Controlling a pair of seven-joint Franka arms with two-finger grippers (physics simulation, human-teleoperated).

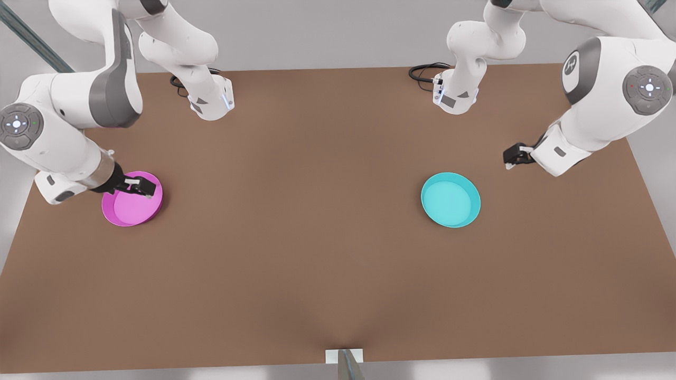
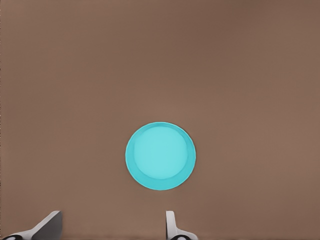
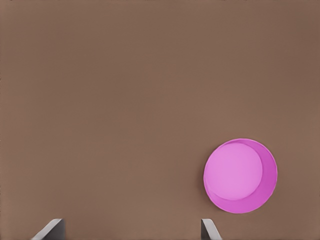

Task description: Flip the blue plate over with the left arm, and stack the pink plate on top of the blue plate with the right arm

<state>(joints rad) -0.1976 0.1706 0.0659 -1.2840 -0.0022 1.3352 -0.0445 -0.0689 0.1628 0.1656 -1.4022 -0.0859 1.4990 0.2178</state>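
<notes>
R tool point(image 1: 143, 188) wide, above pink plate point(image 1: 129, 208), L tool point(image 1: 511, 158) wide, near blue plate point(image 1: 450, 200), rim-up on table point(image 1: 317, 237).

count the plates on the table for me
2. The pink plate lies near the front view's left edge of the brown table, under the right gripper. The blue plate lies toward the front view's right, rim up, with the left gripper apart from it.
</notes>
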